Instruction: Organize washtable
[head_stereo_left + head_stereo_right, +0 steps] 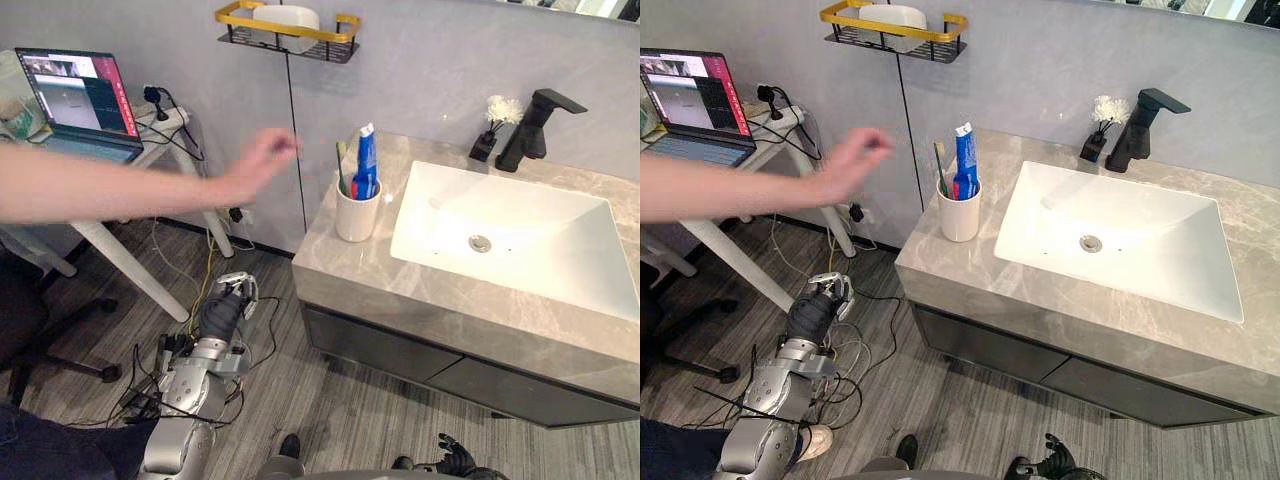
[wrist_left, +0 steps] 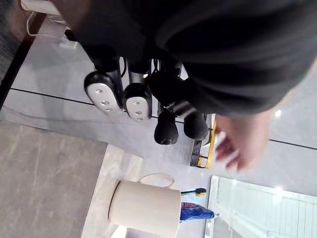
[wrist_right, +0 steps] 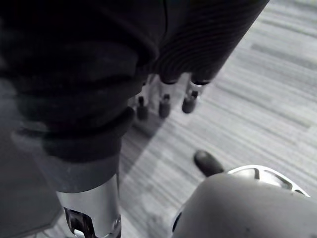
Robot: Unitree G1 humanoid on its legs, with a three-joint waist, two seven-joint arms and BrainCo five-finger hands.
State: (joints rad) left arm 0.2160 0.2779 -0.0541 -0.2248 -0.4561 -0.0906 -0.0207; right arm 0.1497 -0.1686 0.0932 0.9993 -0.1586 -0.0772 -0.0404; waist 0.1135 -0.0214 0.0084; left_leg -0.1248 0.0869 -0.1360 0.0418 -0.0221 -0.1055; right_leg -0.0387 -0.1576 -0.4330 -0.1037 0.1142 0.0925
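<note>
two hands: left at about counter height, right low
left hand [image 1: 226, 310]: fingers nearly closed, empty
right hand [image 3: 203, 44]: fingers straight, empty
cup [image 1: 357, 213]: upright on counter, left of sink [image 1: 440, 200]; holds toothbrush [image 1: 342, 162], toothpaste [image 1: 366, 165]
person's arm [image 1: 120, 185]: stretched out, hand short of cup

White cup [image 1: 357, 215] upright on counter [image 1: 335, 265], holding toothpaste [image 1: 366, 168]

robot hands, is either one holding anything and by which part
Nothing is held. The left hand is held level, empty, fingers nearly closed, at about the height of the counter where the cup stands; the right hand hangs empty over the floor.
</note>
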